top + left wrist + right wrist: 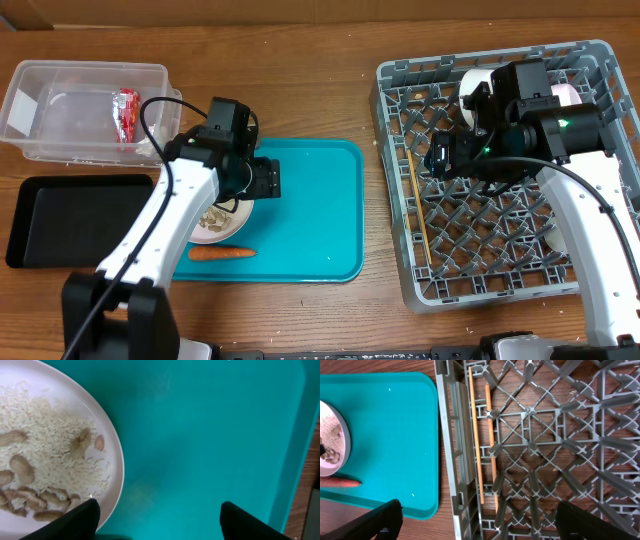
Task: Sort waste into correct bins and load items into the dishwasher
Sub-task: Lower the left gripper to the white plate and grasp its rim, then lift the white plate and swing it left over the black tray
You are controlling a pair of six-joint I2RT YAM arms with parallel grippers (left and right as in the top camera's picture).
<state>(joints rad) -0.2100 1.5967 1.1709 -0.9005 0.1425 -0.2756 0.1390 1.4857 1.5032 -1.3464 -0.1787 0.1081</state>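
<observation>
While the left gripper (157, 521) hangs wide open and empty over the plate's (111, 442) rim, bare teal tray (215, 435) stretches away to its raised edge. The right gripper (480, 522), jaws also spread and empty, hovers over the dish rack's (555, 435) left wall, where both chopsticks (473, 435) lie just inside.
</observation>
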